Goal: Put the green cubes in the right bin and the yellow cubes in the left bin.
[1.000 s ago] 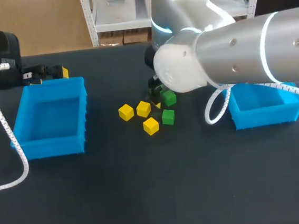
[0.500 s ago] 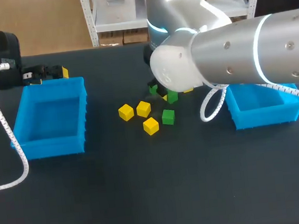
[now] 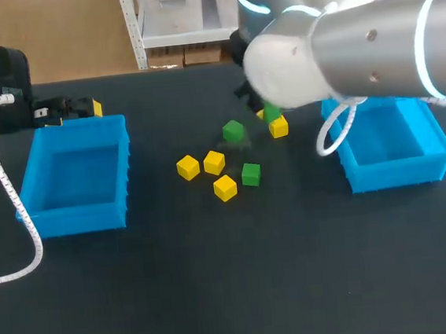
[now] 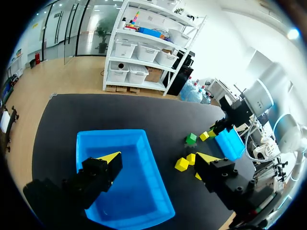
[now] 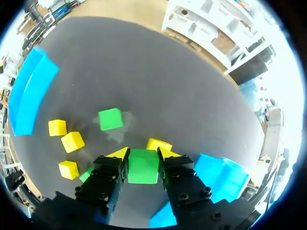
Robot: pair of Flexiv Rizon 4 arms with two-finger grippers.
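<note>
Green plastic cube (image 5: 142,168), where's it at rn?

re: pinched between both fingers of the right gripper (image 5: 142,154), right by a yellow cube (image 5: 159,143), left of the right blue bin (image 3: 397,172). Left gripper (image 4: 158,158) is spread wide, holding nothing, over at the left blue bin (image 4: 139,191).

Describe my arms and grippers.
The right arm is a silver-grey tube with a glowing pale ring and a white coiled cable. The left arm's wrist is black, trailing another white coil. The left gripper and right gripper have black fingers with yellow wedge tips.
</note>
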